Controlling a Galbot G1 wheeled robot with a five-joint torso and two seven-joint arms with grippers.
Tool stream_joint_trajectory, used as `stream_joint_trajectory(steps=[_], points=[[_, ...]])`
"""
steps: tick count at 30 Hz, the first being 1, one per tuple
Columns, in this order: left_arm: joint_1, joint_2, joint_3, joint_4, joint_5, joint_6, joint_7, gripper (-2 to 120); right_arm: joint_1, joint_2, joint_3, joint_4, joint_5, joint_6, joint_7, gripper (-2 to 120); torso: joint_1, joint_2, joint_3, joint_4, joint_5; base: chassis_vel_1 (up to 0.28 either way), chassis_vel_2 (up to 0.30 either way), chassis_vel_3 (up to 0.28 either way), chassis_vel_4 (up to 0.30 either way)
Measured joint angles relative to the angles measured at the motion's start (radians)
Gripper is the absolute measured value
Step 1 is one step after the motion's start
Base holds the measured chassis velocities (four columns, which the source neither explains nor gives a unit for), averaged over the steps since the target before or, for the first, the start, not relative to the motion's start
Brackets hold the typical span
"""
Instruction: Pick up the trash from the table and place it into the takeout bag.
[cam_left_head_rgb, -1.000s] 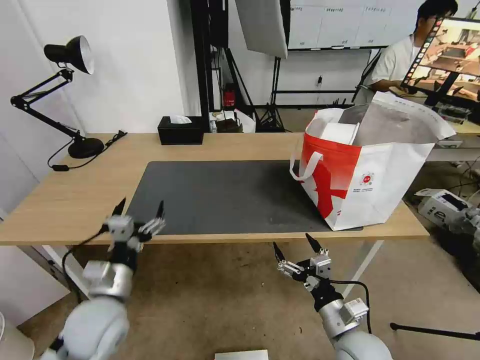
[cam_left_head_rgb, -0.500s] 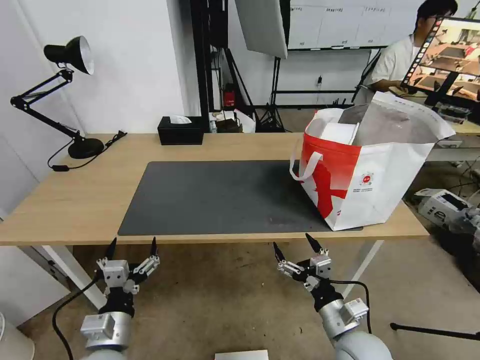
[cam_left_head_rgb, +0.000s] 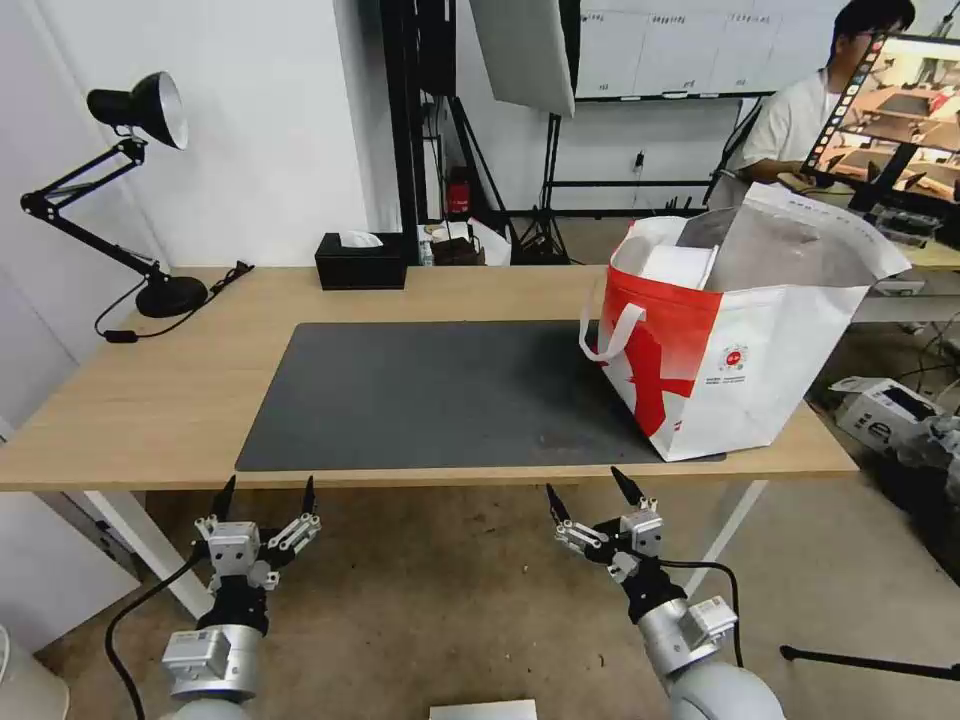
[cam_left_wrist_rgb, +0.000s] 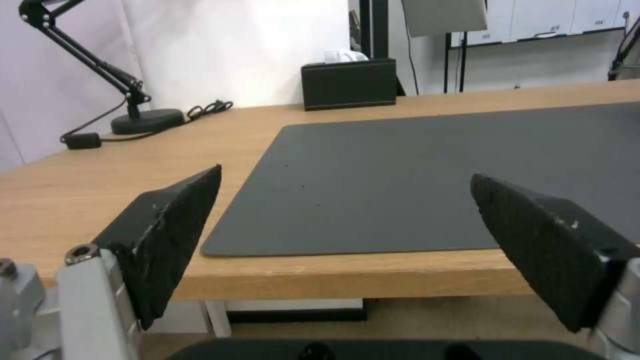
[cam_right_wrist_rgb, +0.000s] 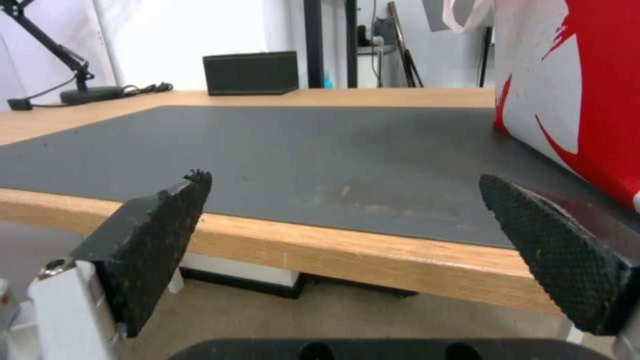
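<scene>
Two grippers are held level in front of the table's (cam_left_head_rgb: 150, 400) near edge, a little above the top, both with fingers spread wide and nothing between them. From the head camera, the left gripper (cam_left_head_rgb: 266, 493) sits at about seven o'clock, its black fingertips pointing forward just in front of and above the front lip of the light-wood top. The right gripper (cam_left_head_rgb: 592, 492) sits at about five o'clock, tilted a little, also just in front of and above the edge.

On the table lies a large dark grey mat (cam_left_head_rgb: 440, 395). The takeout bag (cam_left_head_rgb: 735, 365) stands upright at about three o'clock, on the mat's right end and near the table's right edge. Its mouth gapes open, showing silver foil lining, and a white loop handle (cam_left_head_rgb: 610, 335) droops down its red side. Something white (cam_left_head_rgb: 680, 265) shows inside the bag; what it is cannot be told.

At about eleven o'clock, along the far edge of the table, stands a black tissue box (cam_left_head_rgb: 362, 262) with a white tissue poking out. Farther out, toward ten o'clock, a black desk lamp (cam_left_head_rgb: 135, 105) rests on its round base (cam_left_head_rgb: 172, 296), with its cord trailing over the wood.

The left wrist camera looks across the mat (cam_left_wrist_rgb: 427, 170) between its spread fingers (cam_left_wrist_rgb: 170, 230). The right wrist camera shows the bag's (cam_right_wrist_rgb: 573, 95) red-and-white side.
</scene>
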Motion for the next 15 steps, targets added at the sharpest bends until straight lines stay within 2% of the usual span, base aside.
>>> stream_joint_trajectory(steps=[15], points=[[-0.002,0.001,0.002,0.000,-0.002,0.002,-0.002,100,0.000,0.000,0.000,0.000,0.000,0.000,0.000,100,0.000,0.000,0.000,0.0000,0.0000,0.000,0.000,0.000,0.000]])
